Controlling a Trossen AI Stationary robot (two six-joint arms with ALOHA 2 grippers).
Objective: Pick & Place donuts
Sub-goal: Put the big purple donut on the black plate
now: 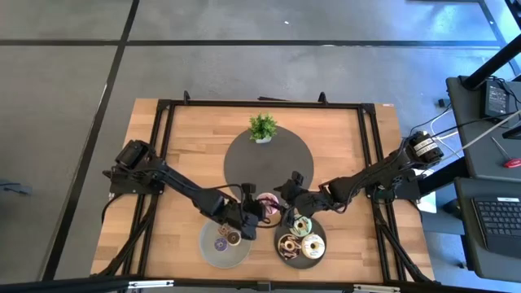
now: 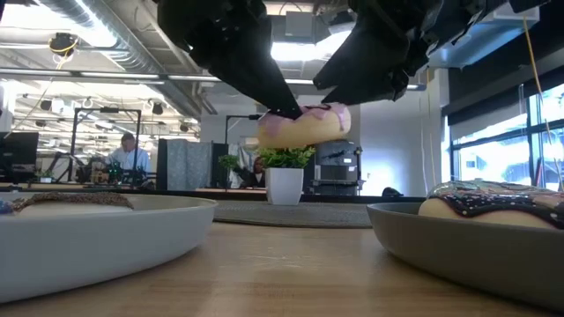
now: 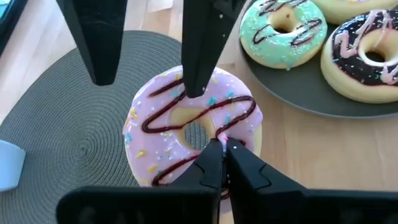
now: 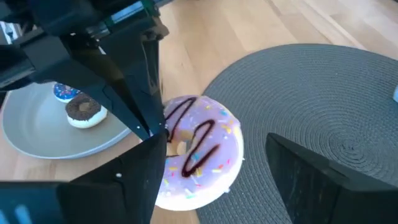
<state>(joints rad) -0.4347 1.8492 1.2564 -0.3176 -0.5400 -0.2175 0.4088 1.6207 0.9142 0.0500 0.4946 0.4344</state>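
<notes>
A pink-iced donut (image 3: 186, 124) with a brown zigzag and sprinkles hangs in the air over the near edge of the round dark placemat (image 1: 269, 163). It also shows in the low view (image 2: 304, 126). My left gripper (image 3: 222, 149) is shut on it. My right gripper (image 4: 216, 140) is open around it, with one finger (image 3: 198, 56) over the icing and the other (image 3: 93, 37) off to its side. The left plate (image 1: 213, 254) holds two brown donuts (image 4: 83, 111) and a purple one (image 4: 64, 92). The right plate (image 1: 319, 232) holds green (image 3: 283, 31), chocolate (image 3: 367, 56) and cream (image 1: 313, 246) donuts. My left gripper holds the pink donut by its ring (image 3: 249, 134) on the side toward the left arm, the shut fingertips reaching the edge of the hole. The fingers slant down from the table's left. The donut is lifted clear, nearly level, icing up. My right gripper's one fingertip (image 3: 196, 90) stands at the icing beside the hole; I cannot tell whether it touches.
A small green potted plant (image 1: 262, 128) in a white pot stands at the placemat's far edge. The two grey plates lie side by side near the table's front edge, just below both grippers. Bare wood lies to the far left and far right.
</notes>
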